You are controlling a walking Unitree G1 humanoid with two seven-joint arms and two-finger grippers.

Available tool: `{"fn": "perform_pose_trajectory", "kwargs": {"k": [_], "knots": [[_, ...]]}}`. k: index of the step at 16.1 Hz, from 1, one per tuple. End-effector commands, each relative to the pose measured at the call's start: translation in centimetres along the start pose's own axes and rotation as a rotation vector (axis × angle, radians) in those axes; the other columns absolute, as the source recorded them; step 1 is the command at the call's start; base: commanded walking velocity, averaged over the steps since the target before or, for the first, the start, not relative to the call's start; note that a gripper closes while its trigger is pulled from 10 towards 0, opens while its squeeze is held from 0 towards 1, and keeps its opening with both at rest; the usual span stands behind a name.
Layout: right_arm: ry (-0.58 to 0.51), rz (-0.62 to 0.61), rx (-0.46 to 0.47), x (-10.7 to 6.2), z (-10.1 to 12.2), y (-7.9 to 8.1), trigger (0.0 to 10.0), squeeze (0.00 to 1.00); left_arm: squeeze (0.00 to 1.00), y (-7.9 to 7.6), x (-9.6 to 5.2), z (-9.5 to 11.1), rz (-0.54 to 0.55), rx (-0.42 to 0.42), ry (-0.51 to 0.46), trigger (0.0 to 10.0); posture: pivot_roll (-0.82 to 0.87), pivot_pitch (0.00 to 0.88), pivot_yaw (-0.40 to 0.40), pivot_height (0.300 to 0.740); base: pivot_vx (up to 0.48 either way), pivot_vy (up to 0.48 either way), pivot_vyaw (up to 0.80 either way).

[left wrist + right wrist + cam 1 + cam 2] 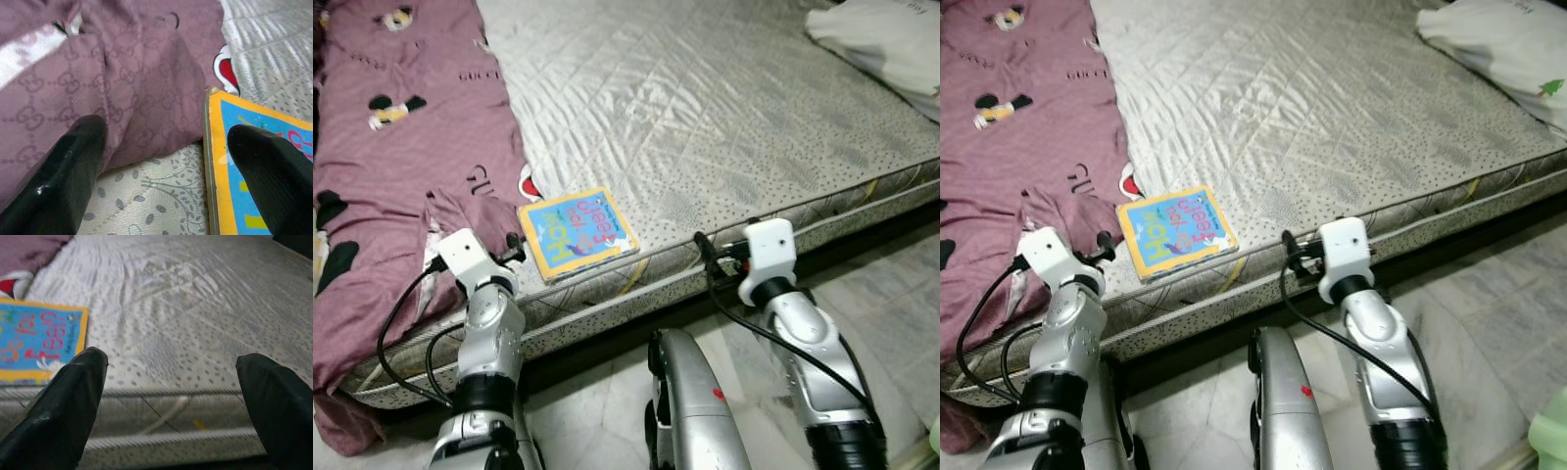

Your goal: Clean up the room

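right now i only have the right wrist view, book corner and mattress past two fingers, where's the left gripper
Observer: The left gripper is at the book's other side, on the mattress edge, fingers open.
Operator: anything else near the book
Observer: A mauve blanket lies right beside it, covering the bed's left part.
Operator: is the left touching the book
Observer: In the left wrist view one finger sits over the book's cover; contact is unclear.
Operator: anything further right on the bed
Observer: A white pillow at the far right corner.
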State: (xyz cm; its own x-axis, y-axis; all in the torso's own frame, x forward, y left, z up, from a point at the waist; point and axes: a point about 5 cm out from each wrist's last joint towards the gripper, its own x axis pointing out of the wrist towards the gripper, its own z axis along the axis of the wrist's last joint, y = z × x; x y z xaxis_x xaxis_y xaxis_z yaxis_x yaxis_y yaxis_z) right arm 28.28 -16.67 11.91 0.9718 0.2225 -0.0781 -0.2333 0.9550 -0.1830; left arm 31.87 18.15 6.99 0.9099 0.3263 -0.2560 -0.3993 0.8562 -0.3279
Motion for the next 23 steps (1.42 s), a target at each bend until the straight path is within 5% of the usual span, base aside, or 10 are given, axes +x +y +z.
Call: {"fn": "perform_pose_trajectory", "kwargs": {"k": [1, 7, 13, 21, 22, 23], "knots": [[0.004, -0.022, -0.012, -0.8, 0.3, -1.1, 10.0, 0.0, 0.0, -0.1, 0.5, 0.0, 0.002, -0.017, 0.024, 10.0, -0.28, 0.145, -0.045, 0.508, 0.0, 0.0, 0.0], [0.045, -0.028, -0.058, -3.2, 0.3, -2.8, 10.0, 0.0, 0.0, -1.0, 1.7, 0.0, -0.063, -0.019, 0.078, 10.0, -0.32, 0.145, -0.056, 0.483, 0.0, 0.0, 0.0], [0.036, -0.006, -0.069, -2.6, 0.9, -2.3, 10.0, 0.0, 0.0, -1.3, 1.6, -2.4, -0.108, -0.069, 0.217, 10.0, -0.33, 0.13, -0.062, 0.483, 0.0, 0.0, 0.0], [0.024, -0.033, -0.103, -2.7, 1.4, -2.9, 10.0, 0.0, 0.0, -3.6, 1.5, -3.4, -0.348, -0.179, 0.353, 10.0, -0.36, 0.115, -0.06, 0.483, 0.0, 0.0, 0.0], [0.022, -0.036, -0.106, -2.5, 1.5, -3.1, 10.0, 0.0, 0.0, -3.8, 1.6, -3.2, -0.382, -0.204, 0.358, 3.2, -0.37, 0.108, -0.062, 0.483, 0.0, 0.0, 0.0], [0.021, -0.037, -0.108, -2.4, 1.5, -3.2, 10.0, 0.0, 0.0, -3.9, 1.6, -3.0, -0.395, -0.238, 0.346, 0.0, -0.37, 0.105, -0.062, 0.483, 0.0, 0.0, 0.0]]}}
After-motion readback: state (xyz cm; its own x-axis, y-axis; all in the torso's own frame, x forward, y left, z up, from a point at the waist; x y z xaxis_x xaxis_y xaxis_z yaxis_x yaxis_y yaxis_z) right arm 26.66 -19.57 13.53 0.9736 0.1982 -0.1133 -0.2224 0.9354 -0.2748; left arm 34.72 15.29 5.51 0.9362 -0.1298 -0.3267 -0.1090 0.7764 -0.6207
